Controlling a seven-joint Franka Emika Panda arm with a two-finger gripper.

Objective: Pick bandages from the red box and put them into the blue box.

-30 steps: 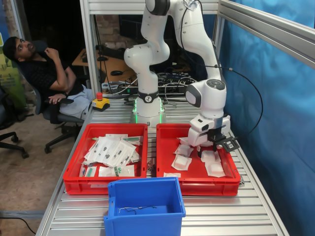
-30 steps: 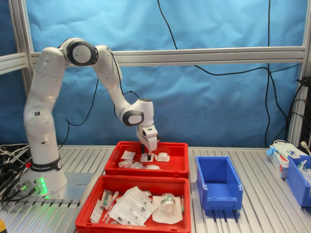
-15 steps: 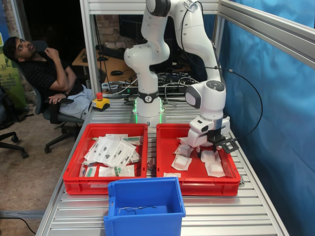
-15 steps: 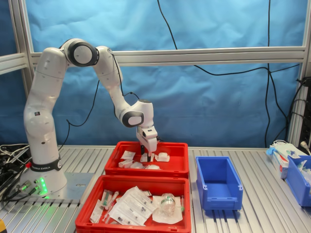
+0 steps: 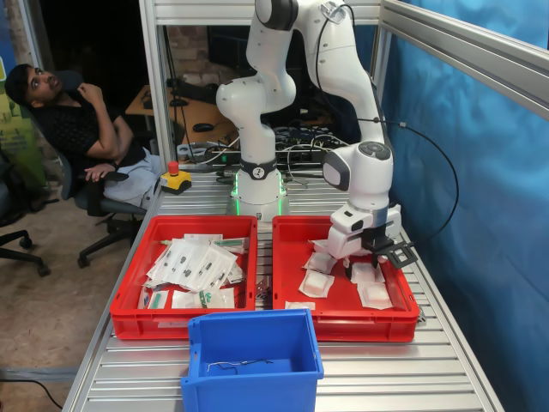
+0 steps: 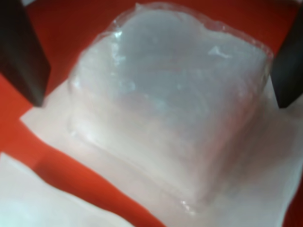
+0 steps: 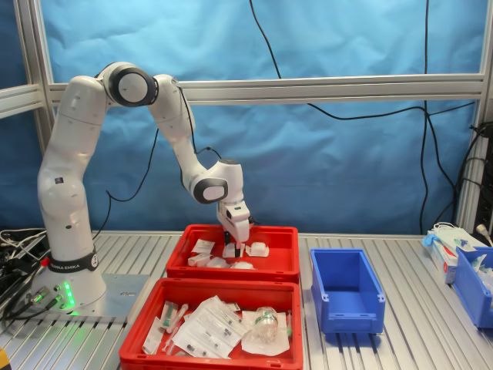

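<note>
A puffy white bandage packet [image 6: 165, 118], clear film domed over a flat sealed edge, lies on the floor of the red box [image 5: 292, 236]. The gripper [image 6: 161, 80] straddles it, fingers [image 6: 21, 52] apart, not touching.

We see both exterior views evenly and brightly lit from overhead, sharp throughout, with only soft shadows under the blue box [image 5: 253, 359] and a dim room behind the frame in the first exterior view. In the wrist view we find a close, blurred bandage packet [image 6: 170, 109] with small glints on its film, and the dark fingers [image 6: 21, 49] at the edges out of focus.
</note>
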